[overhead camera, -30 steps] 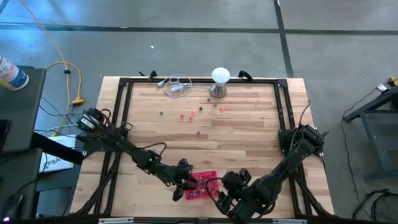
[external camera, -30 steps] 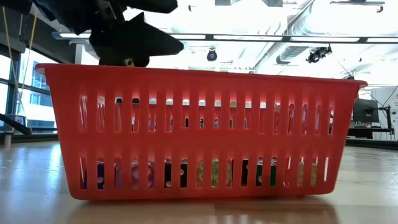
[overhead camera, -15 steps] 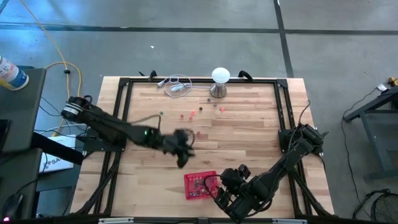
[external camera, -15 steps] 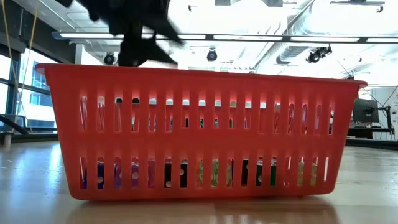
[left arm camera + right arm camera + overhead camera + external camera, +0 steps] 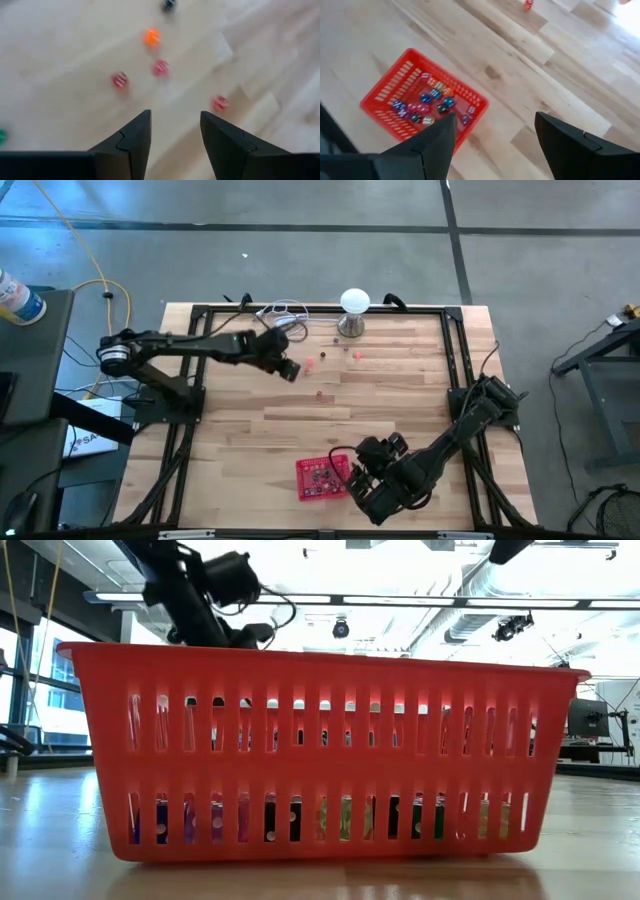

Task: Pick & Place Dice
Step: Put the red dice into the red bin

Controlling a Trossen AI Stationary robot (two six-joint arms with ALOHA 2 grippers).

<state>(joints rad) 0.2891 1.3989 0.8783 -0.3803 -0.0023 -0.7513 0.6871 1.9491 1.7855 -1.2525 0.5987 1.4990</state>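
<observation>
The left gripper [image 5: 290, 370] hovers over the far part of the surface [image 5: 400, 395] with its jaws well apart and nothing between them. Loose dice [image 5: 161, 67] lie scattered just ahead of it, red ones, an orange one [image 5: 151, 36], a dark one and a green one; the rest already sit in the basket [image 5: 385, 97] at the near edge. The right gripper [image 5: 360, 485] waits beside the basket, jaws wide and empty.

The step in hand looks like reaching for another die. To do it well, pick one that stands apart from its neighbours, centre the jaws over it, come straight down, and close only once the fingertips [image 5: 142, 122] straddle it.
</observation>
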